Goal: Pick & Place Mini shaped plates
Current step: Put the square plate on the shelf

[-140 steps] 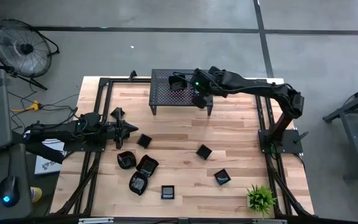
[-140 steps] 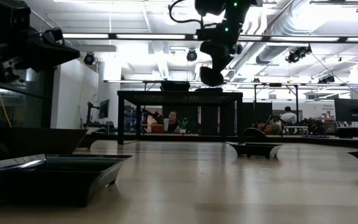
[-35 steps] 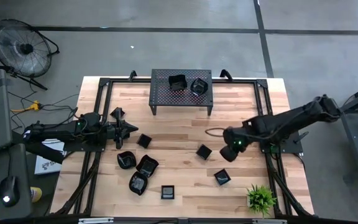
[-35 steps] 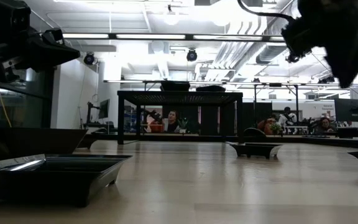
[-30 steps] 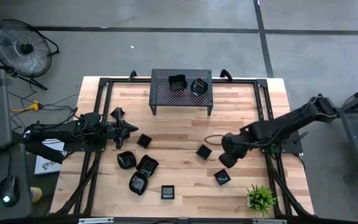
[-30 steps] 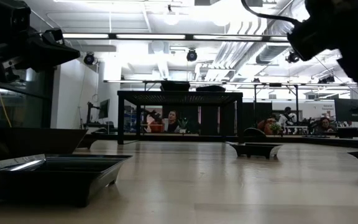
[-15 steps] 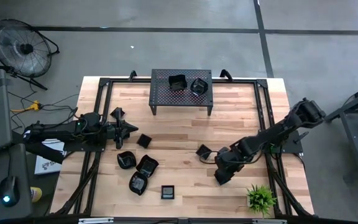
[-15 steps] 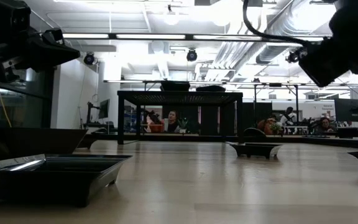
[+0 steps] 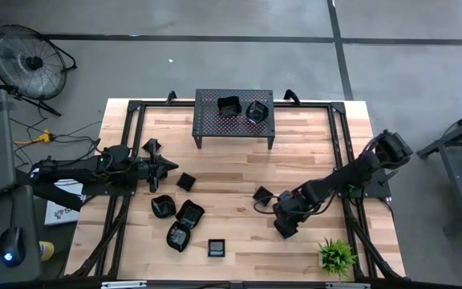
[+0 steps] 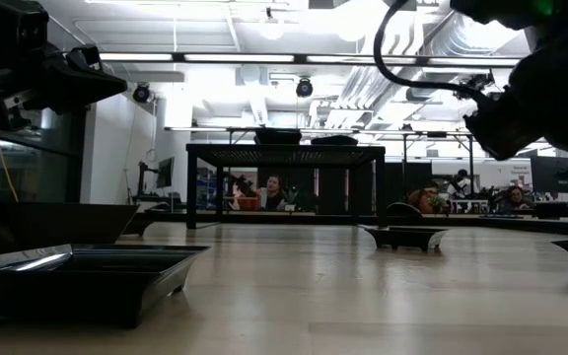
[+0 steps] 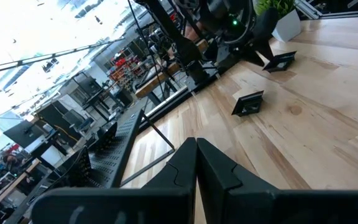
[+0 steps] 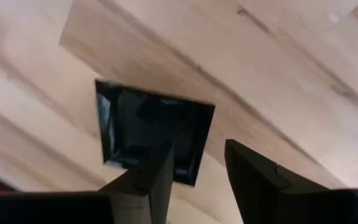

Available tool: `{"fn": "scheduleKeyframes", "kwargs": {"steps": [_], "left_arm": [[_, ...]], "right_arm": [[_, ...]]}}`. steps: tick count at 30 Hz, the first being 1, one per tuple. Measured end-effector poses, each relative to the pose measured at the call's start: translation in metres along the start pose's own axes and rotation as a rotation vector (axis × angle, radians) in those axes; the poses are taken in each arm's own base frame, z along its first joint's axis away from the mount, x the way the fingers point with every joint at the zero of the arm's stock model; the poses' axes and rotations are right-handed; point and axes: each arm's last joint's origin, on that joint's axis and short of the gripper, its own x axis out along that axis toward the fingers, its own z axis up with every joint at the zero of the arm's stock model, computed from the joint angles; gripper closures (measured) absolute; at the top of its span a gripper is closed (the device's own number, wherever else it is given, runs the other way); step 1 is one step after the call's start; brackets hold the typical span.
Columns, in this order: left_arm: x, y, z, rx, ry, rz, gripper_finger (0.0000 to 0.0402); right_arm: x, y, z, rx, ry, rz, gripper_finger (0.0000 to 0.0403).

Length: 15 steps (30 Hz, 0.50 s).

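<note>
Several glossy black mini shaped plates lie flat on the wooden table: a cluster near the front left [image 9: 177, 215], one in the middle [image 9: 261, 194] and a square one [image 12: 154, 130] at the front right. My right gripper [image 12: 199, 149] hovers open over that square plate, pointing down; in the high view the gripper [image 9: 285, 226] hides it. Two more plates [image 9: 242, 107] sit on the black perforated stand [image 9: 215, 128] at the far side. My left gripper [image 9: 164, 166] waits shut at the table's left [image 11: 196, 163].
A small potted plant [image 9: 337, 255] stands at the front right corner, close to my right arm. Black frame rails [image 9: 127, 120] run along the table's left, right and far sides. Bare wood lies between the stand and the plates.
My right gripper has moved toward the table's near edge and a little right, and has come down over the square plate at the front right, covering it in the high view. Its fingers have opened. The plates have not moved.
</note>
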Motion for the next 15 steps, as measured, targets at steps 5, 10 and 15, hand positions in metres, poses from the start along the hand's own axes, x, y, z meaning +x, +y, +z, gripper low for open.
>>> {"fn": "scheduleKeyframes", "kwargs": {"steps": [5, 10, 15], "left_arm": [[0.0000, 0.0000, 0.0000, 0.000, 0.000, 0.000, 0.0399], [0.0000, 0.0000, 0.0000, 0.000, 0.000, 0.000, 0.0399], [0.0000, 0.0000, 0.0000, 0.000, 0.000, 0.000, 0.0399]], "right_arm": [[0.0032, 0.0004, 0.0014, 0.002, -0.013, -0.007, 0.0263], [0.0009, 0.0006, 0.0010, 0.001, -0.035, -0.002, 0.0263], [0.0008, 0.0005, 0.0012, 0.001, -0.040, -0.003, 0.0263]]}}
